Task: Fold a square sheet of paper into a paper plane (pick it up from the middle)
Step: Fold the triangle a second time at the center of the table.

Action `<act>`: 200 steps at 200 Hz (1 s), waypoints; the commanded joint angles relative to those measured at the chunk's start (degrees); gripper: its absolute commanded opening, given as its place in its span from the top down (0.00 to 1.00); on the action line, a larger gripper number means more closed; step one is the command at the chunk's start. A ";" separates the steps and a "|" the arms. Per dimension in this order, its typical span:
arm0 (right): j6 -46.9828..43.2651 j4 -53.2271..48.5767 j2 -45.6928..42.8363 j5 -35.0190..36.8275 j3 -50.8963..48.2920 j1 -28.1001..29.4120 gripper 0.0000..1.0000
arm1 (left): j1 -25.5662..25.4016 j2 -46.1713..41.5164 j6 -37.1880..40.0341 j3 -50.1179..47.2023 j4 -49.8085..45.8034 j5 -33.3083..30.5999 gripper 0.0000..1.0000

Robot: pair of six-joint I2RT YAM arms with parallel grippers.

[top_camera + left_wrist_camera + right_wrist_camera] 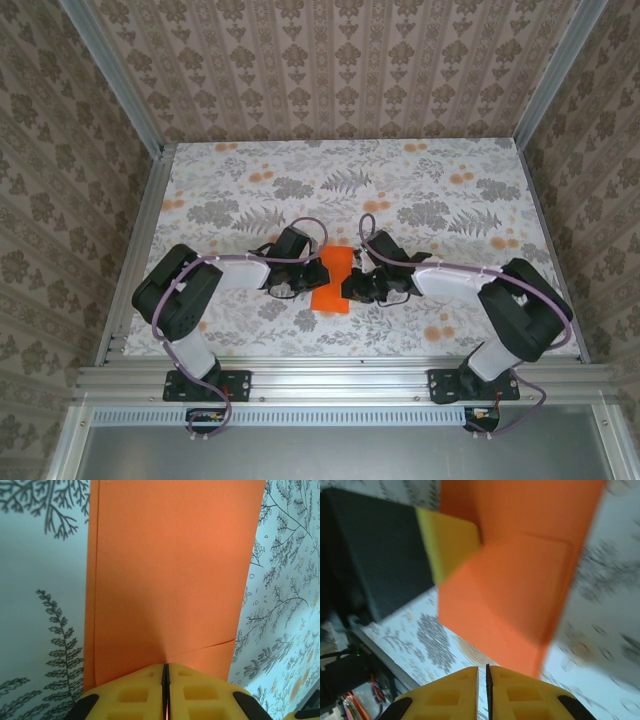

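Damask-papered walls [330, 60] close in three sides of the cell; an aluminium frame rail [340, 378] runs along the near edge; between them lies the tabletop [340, 180], covered with a pale print of grey ferns and orange flowers.

The left arm [190, 290] and the right arm [500, 300] both reach inward from their bases and meet over the near middle of the tabletop; lilac cables loop along each.

Between the two wrists sits the square sheet of paper [335, 282], bright orange; from above it looks narrower at its middle than at its far and near ends. In the left wrist view it runs straight away from the camera as a long band, with a thin second layer showing along its left edge and a layer's edge crossing its lower right; so it is already folded. Whether it touches the tabletop I cannot tell.

The left tool [165, 666] has its yellow fingers pressed together on the near edge of the sheet, which puckers into the seam between them; the right wrist view shows one of those fingers [447, 540] on the paper from the far side.

The right tool [486, 667] has its fingers slightly apart, the pale tabletop showing in the narrow gap between them; the blurred paper ends just beyond the tips, and nothing shows in its grip.
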 commanded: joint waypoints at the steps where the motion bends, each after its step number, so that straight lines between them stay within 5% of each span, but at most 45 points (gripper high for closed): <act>1: 0.26 0.89 4.47 -2.06 1.47 0.36 0.86 | 0.11 1.68 1.63 -0.35 -6.40 -4.38 0.89; 91: -0.22 -3.09 -1.51 0.68 -9.19 0.19 0.83 | 0.01 2.01 2.47 1.09 -7.63 -4.11 0.89; 141: 0.66 -2.56 -4.54 5.57 -5.22 -1.93 0.76 | -0.09 1.33 2.44 1.03 -7.81 -3.64 0.89; 160: 1.10 -0.92 -2.63 6.38 -3.38 -3.34 0.66 | -0.27 0.93 2.34 0.93 -7.80 -3.53 0.89; 200: 1.12 0.90 2.83 5.04 0.36 -4.46 0.63 | -0.44 0.27 1.98 0.93 -7.91 -3.67 0.89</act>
